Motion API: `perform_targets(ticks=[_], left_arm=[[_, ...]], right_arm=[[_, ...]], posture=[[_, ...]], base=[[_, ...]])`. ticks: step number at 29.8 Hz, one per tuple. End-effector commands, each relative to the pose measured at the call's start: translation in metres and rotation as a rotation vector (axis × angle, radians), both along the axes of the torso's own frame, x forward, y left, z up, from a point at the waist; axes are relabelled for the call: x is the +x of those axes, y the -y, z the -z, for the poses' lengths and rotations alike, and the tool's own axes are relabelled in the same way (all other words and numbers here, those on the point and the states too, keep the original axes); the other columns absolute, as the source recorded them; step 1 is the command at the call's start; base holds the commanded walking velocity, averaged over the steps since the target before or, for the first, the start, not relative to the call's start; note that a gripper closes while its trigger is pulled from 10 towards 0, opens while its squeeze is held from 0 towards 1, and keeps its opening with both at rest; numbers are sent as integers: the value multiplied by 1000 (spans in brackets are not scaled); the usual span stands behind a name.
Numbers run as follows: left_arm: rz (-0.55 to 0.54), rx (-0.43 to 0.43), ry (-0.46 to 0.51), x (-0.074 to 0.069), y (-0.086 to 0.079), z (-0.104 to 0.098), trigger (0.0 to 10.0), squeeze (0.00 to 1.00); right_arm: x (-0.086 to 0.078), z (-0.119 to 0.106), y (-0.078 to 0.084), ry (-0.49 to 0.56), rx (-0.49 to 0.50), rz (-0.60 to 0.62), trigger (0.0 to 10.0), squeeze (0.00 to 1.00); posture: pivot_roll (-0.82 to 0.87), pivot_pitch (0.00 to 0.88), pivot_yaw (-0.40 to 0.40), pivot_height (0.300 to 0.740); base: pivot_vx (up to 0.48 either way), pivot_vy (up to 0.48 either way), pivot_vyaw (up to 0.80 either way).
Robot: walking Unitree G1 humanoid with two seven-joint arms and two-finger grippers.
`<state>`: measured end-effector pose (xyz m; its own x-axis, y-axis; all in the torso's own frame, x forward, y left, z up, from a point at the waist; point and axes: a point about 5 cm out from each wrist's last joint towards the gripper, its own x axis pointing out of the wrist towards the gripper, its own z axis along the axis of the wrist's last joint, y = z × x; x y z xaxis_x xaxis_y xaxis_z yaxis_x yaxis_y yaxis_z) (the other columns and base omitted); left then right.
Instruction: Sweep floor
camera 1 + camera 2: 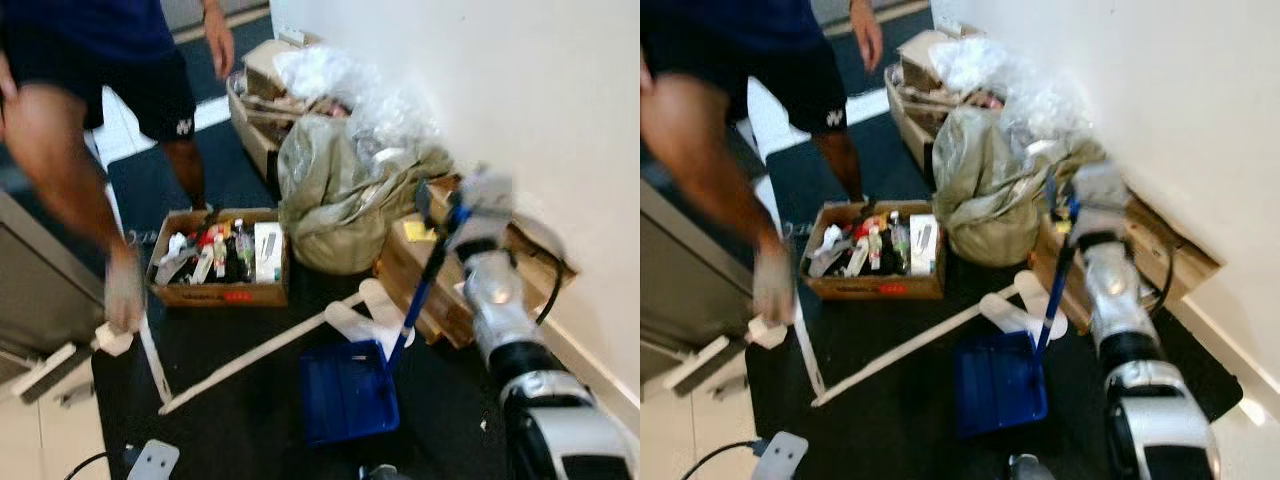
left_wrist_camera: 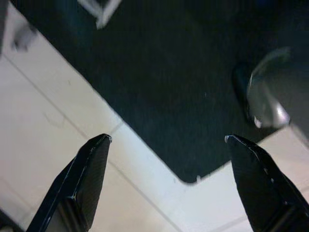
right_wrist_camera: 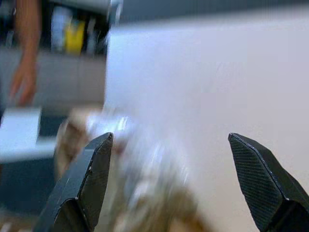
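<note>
A blue dustpan [image 1: 348, 390] rests on the dark mat [image 1: 250, 420], its long blue handle [image 1: 420, 290] rising toward the wall. My right arm [image 1: 500, 310] reaches forward alongside that handle. My right gripper [image 1: 440, 205] is at the handle's top; in the right wrist view my right gripper [image 3: 170, 136] is open, with the wall and a bag beyond. A white pole [image 1: 260, 350] lies across the mat, with white flat pieces [image 1: 375, 310] at its far end. My left gripper [image 2: 167, 138] hangs open over the mat's corner and white tiles.
A person [image 1: 90, 90] stands at the left, one leg blurred. A cardboard box of bottles [image 1: 220, 262] sits on the mat. An olive bag [image 1: 340, 200], clear plastic and more cartons [image 1: 430, 270] line the white wall. The grey piece with a cable [image 1: 155, 460] nearby is part of my left arm.
</note>
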<state>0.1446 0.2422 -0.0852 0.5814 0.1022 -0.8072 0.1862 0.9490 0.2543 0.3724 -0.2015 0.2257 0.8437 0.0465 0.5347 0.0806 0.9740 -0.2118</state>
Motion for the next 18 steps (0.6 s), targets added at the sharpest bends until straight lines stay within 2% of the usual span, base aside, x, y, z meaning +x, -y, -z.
perform_targets(ticks=[1,4,5,7,8,9,11,12,14,15,16,17,18], left_arm=[[-15,2,-57,-13,0,6,10000,0],[-16,1,-52,-6,2,4,10000,0],[-20,-3,-55,-4,3,4,10000,0],[-20,-3,-55,-4,3,4,10000,0],[-22,-6,-58,-3,5,4,10000,0],[-35,-11,-64,-3,6,5,10000,0],[-35,-11,-64,-3,6,5,10000,0],[-46,-15,-70,-3,6,6,10000,0],[-46,-15,-70,-3,6,6,10000,0],[-56,-18,-76,-4,7,6,10000,0],[-56,-18,-76,-4,7,6,10000,0],[-64,-19,-79,-4,7,6,10000,0],[-64,-19,-79,-4,7,6,10000,0]], right_arm=[[-1,8,-1,-23,29,-18,10000,945],[0,2,-1,-7,80,-44,10000,918],[0,-3,-2,-4,176,-120,10000,655],[0,-3,-2,-4,176,-120,10000,655],[-1,-7,-2,2,242,-181,10000,110],[-6,-5,-7,-25,323,-336,10000,0],[-6,-5,-7,-25,323,-336,10000,0],[-13,-2,-13,-41,358,-467,10000,0],[-13,-2,-13,-41,358,-467,10000,0],[-25,11,-22,-102,369,-626,10000,0],[-25,11,-22,-102,369,-626,10000,0],[-45,34,-34,-216,321,-817,10000,0],[-45,34,-34,-216,321,-817,10000,0]], posture=[[77,48,66,740],[70,29,67,740],[58,8,68,740],[58,8,68,740],[56,5,68,740],[33,0,69,740],[33,0,69,740],[31,0,68,740],[31,0,68,740],[23,0,60,740],[23,0,60,740],[15,0,58,740],[15,0,58,740]], base=[[0,0,0],[0,0,0],[0,0,0],[0,0,0],[0,0,0],[0,0,0],[0,0,0],[0,0,0],[0,0,0],[0,0,0],[0,0,0],[0,0,0],[0,0,0]])
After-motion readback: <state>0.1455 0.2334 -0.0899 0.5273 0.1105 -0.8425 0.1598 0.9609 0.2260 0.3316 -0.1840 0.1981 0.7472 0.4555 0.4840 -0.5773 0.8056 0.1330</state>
